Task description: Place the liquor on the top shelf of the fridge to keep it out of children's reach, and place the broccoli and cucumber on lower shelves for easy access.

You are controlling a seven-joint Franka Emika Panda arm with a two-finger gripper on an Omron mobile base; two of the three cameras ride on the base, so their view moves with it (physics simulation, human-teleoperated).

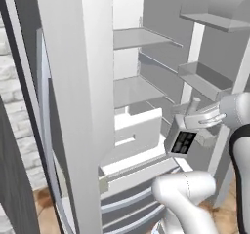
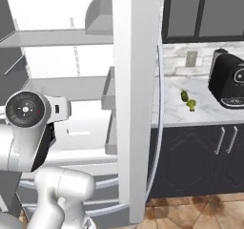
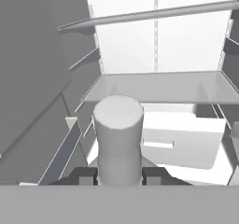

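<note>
Gripper is clamped tight on the liquor. In the hand view the pale cap and neck stand up right betw. the two dark finger tips, jaws pinching either side of the neck. Bottle reads upright rel. to the hand.

From the left base view the liquor's black label w/ white mark hangs just under the gripper, bottle dangling in front of the open fridge, roughly level w/ the white drawer front.

Ahead of the gripper and a bit above: a grey glass shelf, flat, bare surface showing. Higher still above the gripper, the top shelf runs across the white back wall. The bottle isn't on either, it's held clear of both, in the air below them.

Door bins sit up and to the right of the gripper in the left base view.

Over on the right base view: far off to the gripper's right, past the fridge's white door edge, the worktop carries the cucumber and the broccoli, close beside each other, broccoli nearer the front edge. Black coffee machine stands further right on the same worktop. Both veg well apart from the gripper.
</note>
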